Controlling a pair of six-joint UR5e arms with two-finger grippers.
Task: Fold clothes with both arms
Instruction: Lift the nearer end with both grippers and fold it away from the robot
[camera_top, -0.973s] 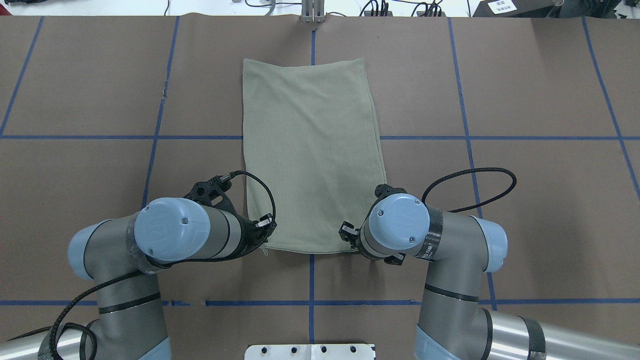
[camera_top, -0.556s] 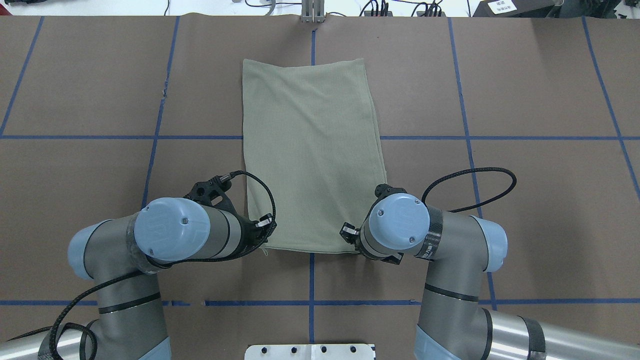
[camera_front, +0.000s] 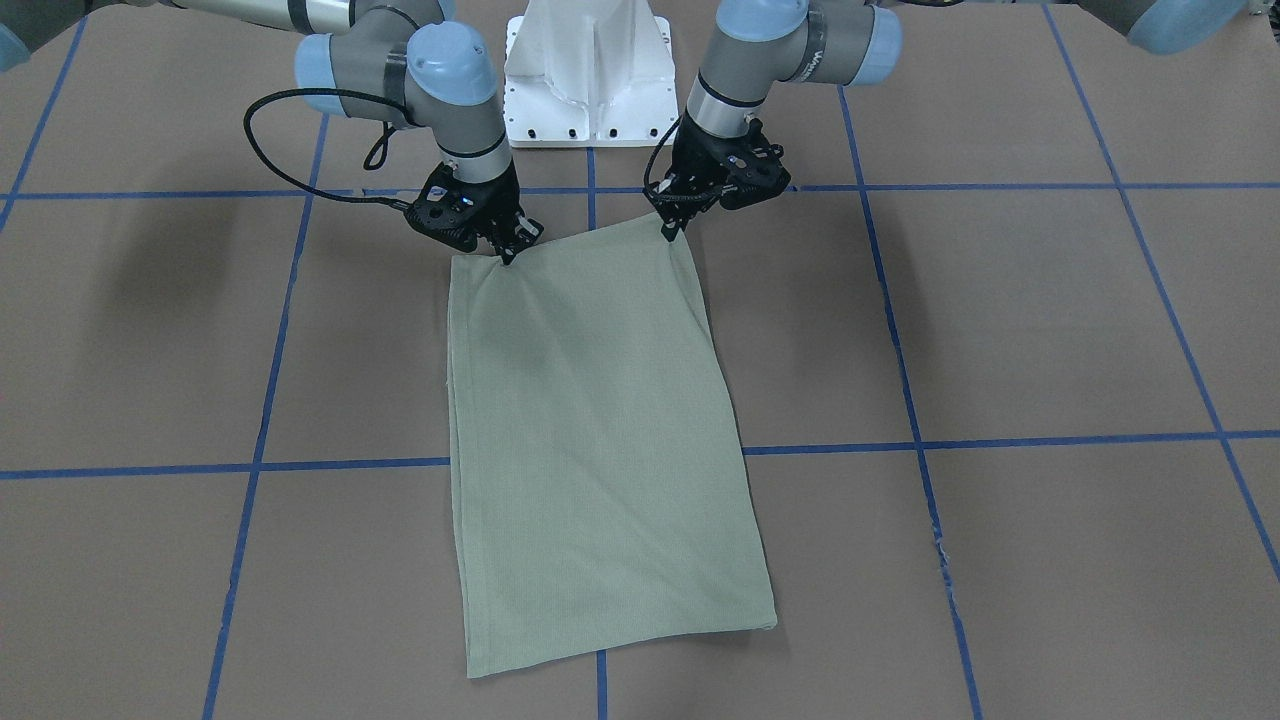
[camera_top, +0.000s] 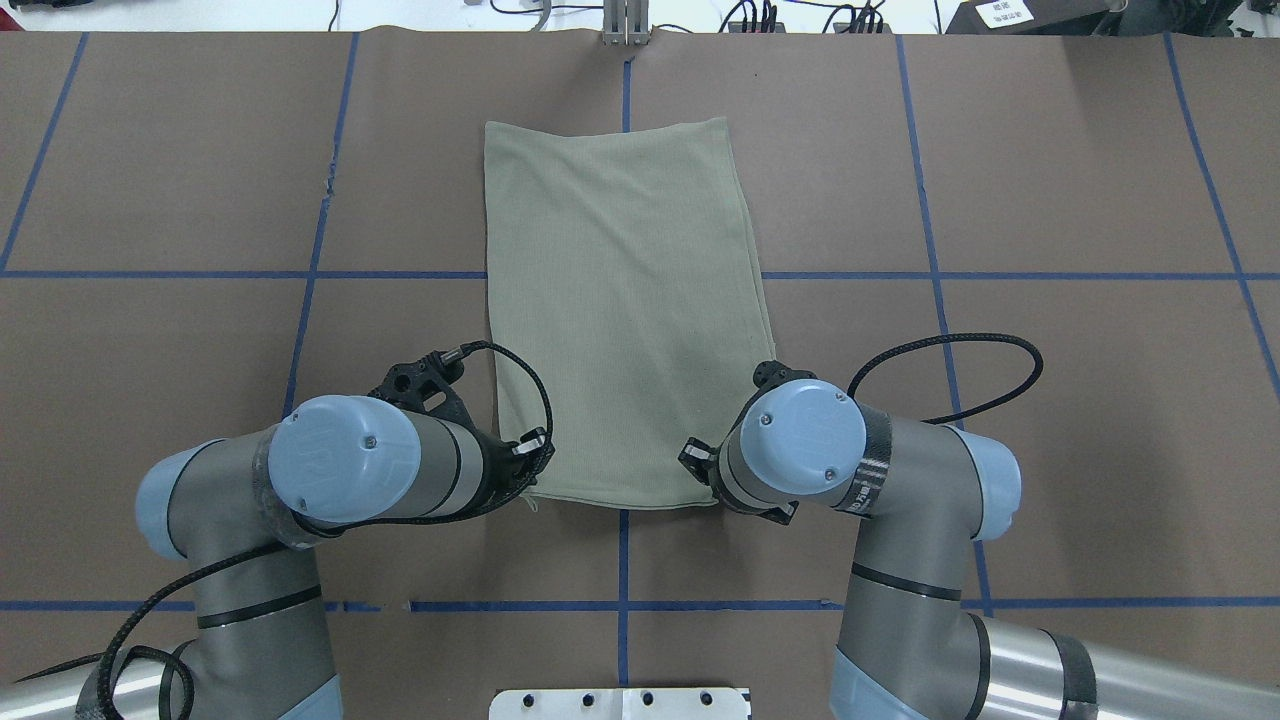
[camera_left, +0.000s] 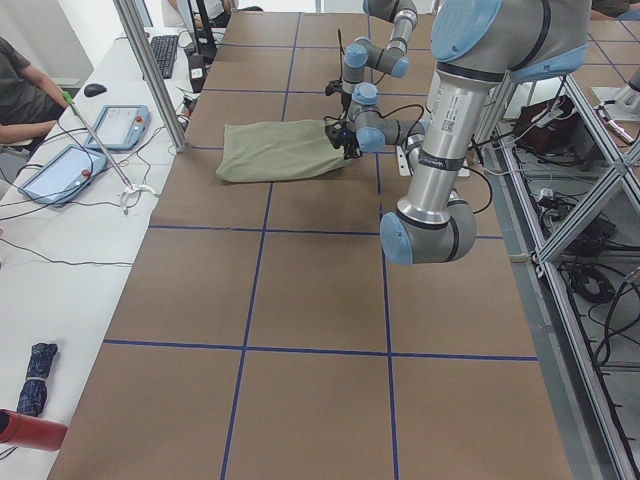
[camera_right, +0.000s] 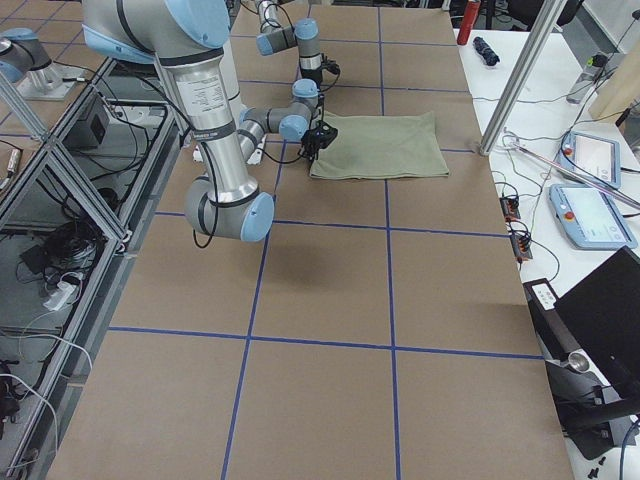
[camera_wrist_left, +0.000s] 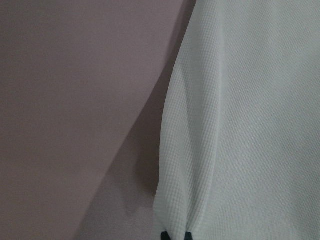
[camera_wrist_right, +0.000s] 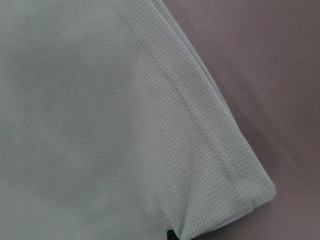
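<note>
Where the two arms come down to the cloth, the green shirt (camera_top: 625, 310) lies flat, folded into a long narrow rectangle in the middle of the brown table (camera_top: 1050, 180). Its long axis runs away from the robot, roughly along the blue tape line (camera_top: 623, 560) down the table's middle, and leans a little to the robot's right toward the near end. One short edge faces the robot and the other faces the far side. The left gripper (camera_front: 668, 230) is clenched on the near left corner; its wrist view shows a ridge of knit narrowing between the black fingertips (camera_wrist_left: 164, 236). The right gripper (camera_front: 508, 250) pinches the near right corner, where the cloth puckers toward its tip.
</note>
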